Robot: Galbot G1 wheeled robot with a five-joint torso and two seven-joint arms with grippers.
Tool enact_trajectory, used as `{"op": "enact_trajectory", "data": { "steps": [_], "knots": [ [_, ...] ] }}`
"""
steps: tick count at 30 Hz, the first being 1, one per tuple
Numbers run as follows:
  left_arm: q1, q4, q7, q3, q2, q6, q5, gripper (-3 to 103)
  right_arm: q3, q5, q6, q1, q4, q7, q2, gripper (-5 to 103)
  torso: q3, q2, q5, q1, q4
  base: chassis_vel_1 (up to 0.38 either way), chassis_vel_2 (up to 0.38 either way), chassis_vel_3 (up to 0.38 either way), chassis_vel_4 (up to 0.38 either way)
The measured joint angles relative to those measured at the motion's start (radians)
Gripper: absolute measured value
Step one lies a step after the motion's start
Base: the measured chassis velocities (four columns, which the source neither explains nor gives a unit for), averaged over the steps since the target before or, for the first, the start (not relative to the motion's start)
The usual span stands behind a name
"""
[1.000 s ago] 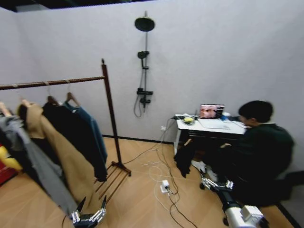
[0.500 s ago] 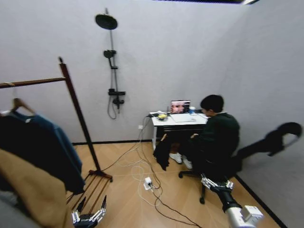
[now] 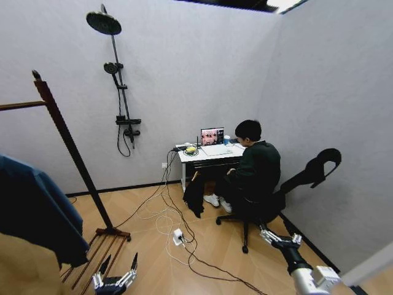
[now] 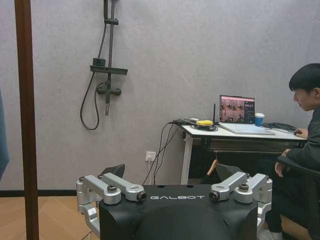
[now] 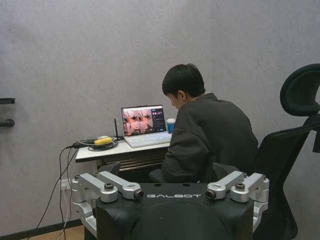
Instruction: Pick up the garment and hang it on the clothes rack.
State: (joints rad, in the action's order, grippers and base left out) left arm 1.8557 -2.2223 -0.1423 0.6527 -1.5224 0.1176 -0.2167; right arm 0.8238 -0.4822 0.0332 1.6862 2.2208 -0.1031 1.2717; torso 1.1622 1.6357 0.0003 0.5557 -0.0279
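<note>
The garment point(image 3: 38, 208), dark teal, hangs at the far left of the head view beside the clothes rack's dark-brown post point(image 3: 69, 147); its hanger is cut off by the frame edge. A sliver of the garment point(image 4: 2, 135) and the clothes rack post point(image 4: 26, 120) also appear in the left wrist view. My left gripper point(image 3: 116, 275) is held low in front of me, open and empty, right of the rack's slatted base point(image 3: 92, 255). My right gripper point(image 3: 279, 237) is also low, open and empty, pointing toward the desk.
A tan coat point(image 3: 21, 270) hangs below the garment. A person sits on a black office chair point(image 3: 310, 175) at a white desk point(image 3: 206, 152) with a laptop. Cables and a power strip point(image 3: 178, 236) lie on the wooden floor. A shower fixture point(image 3: 116, 80) is on the back wall.
The whole head view has swung to the right: the rack and its clothes have slid to the left edge, and the desk now sits mid-frame. Both grippers keep their pose.
</note>
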Motion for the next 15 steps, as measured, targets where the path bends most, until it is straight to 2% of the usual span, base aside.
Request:
{"op": "enact_trajectory", "data": {
  "steps": [15],
  "knots": [
    [0.0, 0.0, 0.0, 0.0, 0.0, 0.0, 0.0, 100, 0.0, 0.0, 0.0, 0.0, 0.0, 0.0, 0.0, 100, 0.0, 0.0, -0.0003, 0.0, -0.0001, -0.015, -0.018, 0.007, 0.015]
  ]
}}
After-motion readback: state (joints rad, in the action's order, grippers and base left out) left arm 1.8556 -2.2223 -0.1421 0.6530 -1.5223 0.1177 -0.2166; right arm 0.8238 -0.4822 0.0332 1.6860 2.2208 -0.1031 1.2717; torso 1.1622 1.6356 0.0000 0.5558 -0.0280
